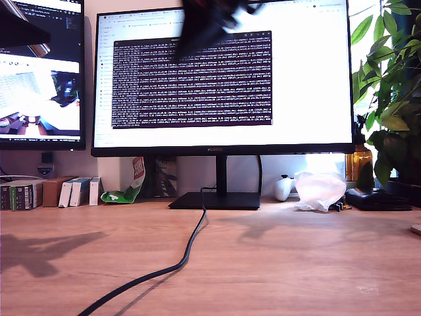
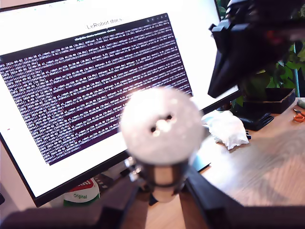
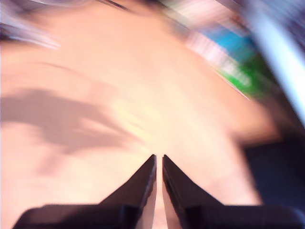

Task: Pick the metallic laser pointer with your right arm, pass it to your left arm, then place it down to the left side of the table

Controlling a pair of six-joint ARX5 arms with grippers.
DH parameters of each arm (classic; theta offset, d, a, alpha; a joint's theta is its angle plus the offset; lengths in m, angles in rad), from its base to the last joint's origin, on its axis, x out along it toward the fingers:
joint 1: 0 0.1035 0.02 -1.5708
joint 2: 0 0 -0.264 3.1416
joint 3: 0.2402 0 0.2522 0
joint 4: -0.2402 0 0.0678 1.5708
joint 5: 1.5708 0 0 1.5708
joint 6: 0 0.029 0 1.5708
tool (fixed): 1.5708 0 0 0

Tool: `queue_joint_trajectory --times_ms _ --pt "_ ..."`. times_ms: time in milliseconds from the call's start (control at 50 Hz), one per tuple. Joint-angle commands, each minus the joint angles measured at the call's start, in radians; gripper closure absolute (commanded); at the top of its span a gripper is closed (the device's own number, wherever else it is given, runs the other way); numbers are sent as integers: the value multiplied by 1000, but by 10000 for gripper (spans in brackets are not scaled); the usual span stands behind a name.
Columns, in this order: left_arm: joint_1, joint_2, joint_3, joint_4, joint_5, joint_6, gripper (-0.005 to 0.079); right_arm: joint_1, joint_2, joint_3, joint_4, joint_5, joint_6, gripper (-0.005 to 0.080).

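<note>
The metallic laser pointer point(image 2: 162, 129) fills the middle of the first wrist view, its flat round silver end facing the camera. My first gripper point(image 2: 163, 187) is shut on its ringed body, held up in front of the monitor. My second gripper point(image 3: 158, 160) is shut with nothing between its black fingers, and it hangs over the blurred wooden table point(image 3: 119, 95). Another black arm point(image 2: 252, 43) shows close beside the pointer in the first wrist view. In the exterior view a dark blurred arm point(image 1: 210, 23) shows at the top; the pointer's end is visible under another dark gripper at the top left.
A large monitor point(image 1: 223, 72) on a black stand point(image 1: 217, 199) fills the back, with a second screen point(image 1: 39, 72) at the exterior view's left. A black cable point(image 1: 177, 263) crosses the table point(image 1: 296, 263). Small boxes point(image 1: 39, 193), a crumpled plastic bag point(image 1: 319, 189) and a plant point(image 1: 391, 85) line the back.
</note>
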Motion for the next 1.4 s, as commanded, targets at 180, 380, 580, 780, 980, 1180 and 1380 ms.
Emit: queue_joint_trajectory --times_ms 180,380,580,780,980,1180,1380 --pt "2 2 13 8 5 5 765 -40 -61 16 78 197 150 765" --pt "2 2 13 9 5 5 765 -146 -87 15 64 247 159 765" --pt "2 2 13 8 5 4 765 -278 -119 1 51 247 160 765" --pt "2 2 13 8 5 4 765 -389 -182 -61 68 251 171 765" --pt "2 2 13 0 3 9 765 -474 -302 -236 159 290 240 765" --pt "2 3 13 -114 -8 76 765 -511 -472 -490 299 383 292 765" --pt "2 4 13 -216 -53 124 765 -554 -669 -756 425 445 356 765"
